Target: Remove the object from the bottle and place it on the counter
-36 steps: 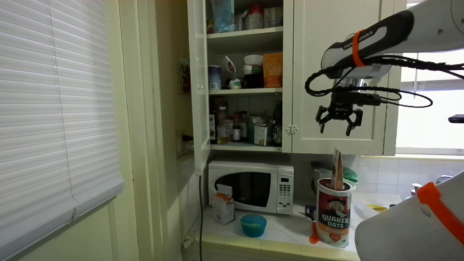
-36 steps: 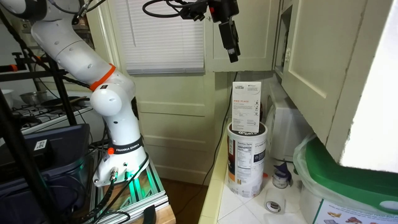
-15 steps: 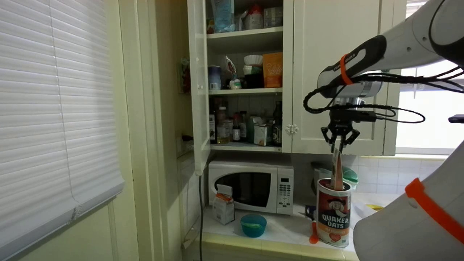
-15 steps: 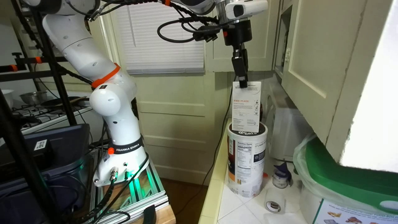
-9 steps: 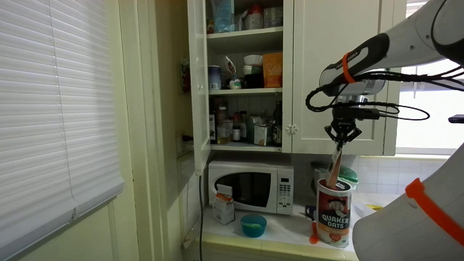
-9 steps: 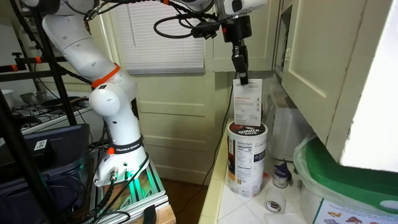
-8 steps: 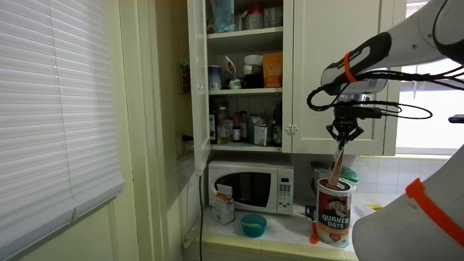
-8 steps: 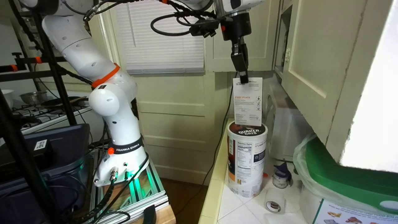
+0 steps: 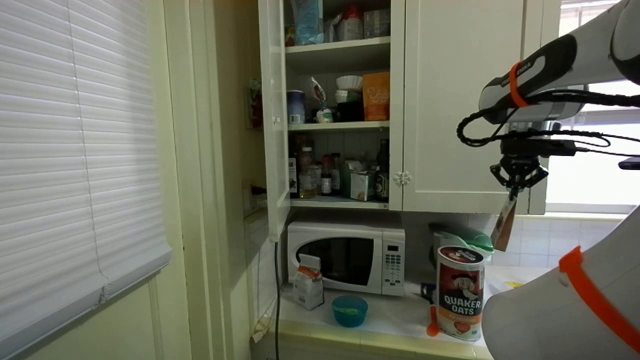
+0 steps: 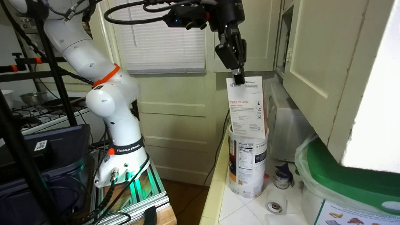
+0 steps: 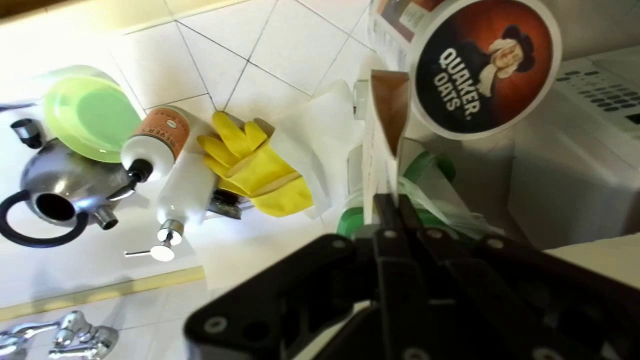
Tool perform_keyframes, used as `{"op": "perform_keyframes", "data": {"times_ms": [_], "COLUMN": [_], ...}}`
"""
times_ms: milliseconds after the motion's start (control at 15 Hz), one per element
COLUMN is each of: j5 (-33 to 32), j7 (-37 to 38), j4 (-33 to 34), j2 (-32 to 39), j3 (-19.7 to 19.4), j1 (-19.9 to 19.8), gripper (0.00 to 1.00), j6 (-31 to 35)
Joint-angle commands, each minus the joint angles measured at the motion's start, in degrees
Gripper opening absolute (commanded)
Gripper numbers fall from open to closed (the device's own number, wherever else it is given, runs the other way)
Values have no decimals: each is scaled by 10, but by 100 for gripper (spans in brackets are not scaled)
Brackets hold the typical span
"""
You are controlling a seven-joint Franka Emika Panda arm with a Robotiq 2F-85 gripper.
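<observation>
The packet (image 10: 248,114) is coloured white and reddish-brown, the canister (image 9: 460,297) banded red, black and orange over white, the counter (image 11: 295,42) tiled white.

One oats canister (image 9: 460,301), one carton (image 10: 246,106), one gripper (image 9: 514,190) with two fingers (image 11: 391,242). There's also one microwave (image 9: 346,259), one blue bowl (image 9: 350,319), one white bag (image 9: 308,290) and one red utensil (image 9: 433,324). In an exterior view add one small jar (image 10: 281,182), one white roll (image 10: 276,200) and one green-lidded bin (image 10: 350,180). Wrist view's got two pump bottles (image 11: 161,132), one kettle (image 11: 70,172), one yellow-green dish (image 11: 56,107) — and a yellow glove heap (image 11: 260,172), can't tell if it's one or two. One open cupboard (image 9: 396,100) shows three shelves (image 9: 338,127) and one orange pouch (image 9: 376,97) — the cupboard bottles (image 9: 306,175) are too jammed together to count.
</observation>
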Motion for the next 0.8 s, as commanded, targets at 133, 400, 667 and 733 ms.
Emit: {"op": "perform_keyframes", "data": {"times_ms": [133, 400, 667, 733], "j5": [-11, -16, -19, -22], "j7": [-13, -25, -49, -52], "j4": [-31, -76, -123, -132], "j2": [19, 52, 101, 113], "j3": [-35, -46, -47, -46], "j1": [-28, -43, -50, -54], "gripper": [0, 0, 0, 0], "j6": [46, 123, 201, 218]}}
